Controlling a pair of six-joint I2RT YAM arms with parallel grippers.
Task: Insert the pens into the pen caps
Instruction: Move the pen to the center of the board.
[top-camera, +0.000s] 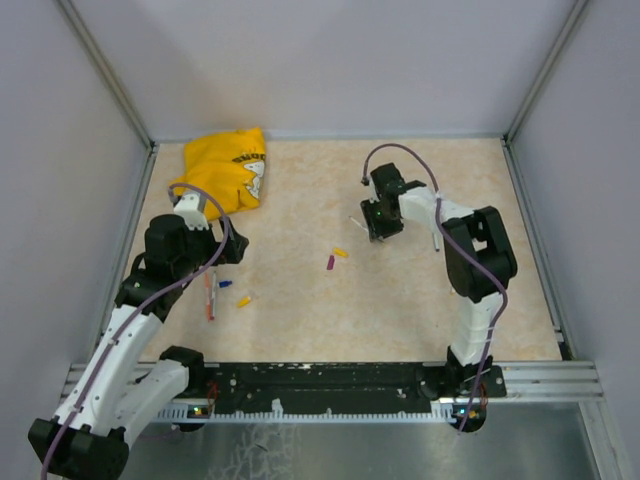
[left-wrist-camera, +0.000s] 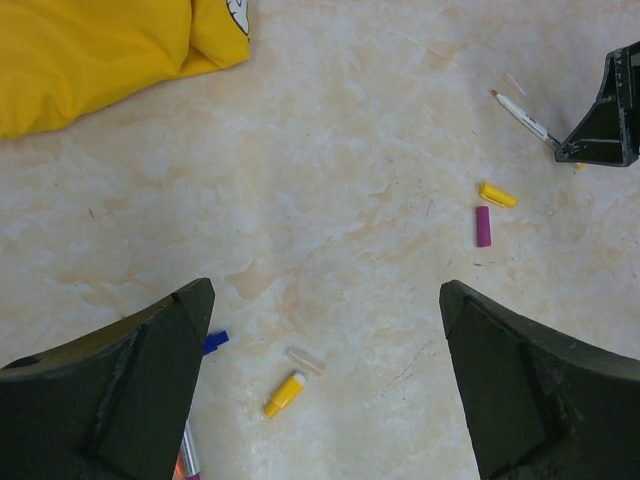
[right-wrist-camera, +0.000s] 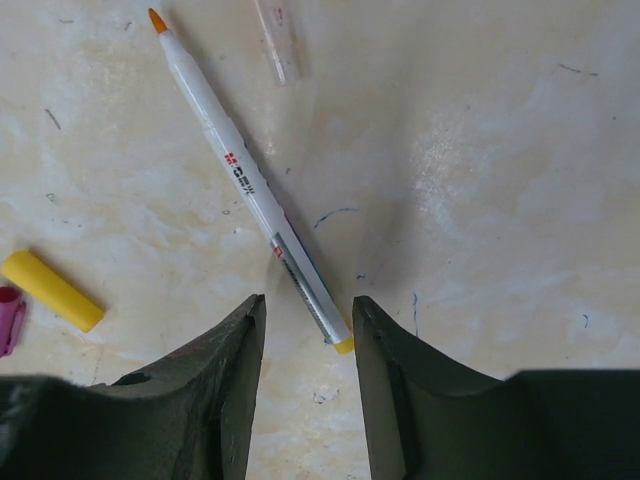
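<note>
A cloth (top-camera: 225, 170) lies in the far left corner of the bench (top-camera: 400, 310). Towards the front, close to the left edge, two pens (top-camera: 209, 297) lie side by side, with one cap (top-camera: 225, 284) just to their right and another cap (top-camera: 243, 301) slightly nearer the front edge. Near the bench's middle a pair of caps (top-camera: 330, 262) lies close together but apart. Behind and right of them a slanted pen (right-wrist-camera: 255, 190) lies with one end between the jaws of the right gripper (right-wrist-camera: 305, 320), and a further pen (top-camera: 435, 240) lies beyond that arm, toward the right edge.

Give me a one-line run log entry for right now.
left gripper: open, empty | right gripper: open, straddling rear end of white pen, not clamped | yellow cap, purple cap: loose nearby
</note>
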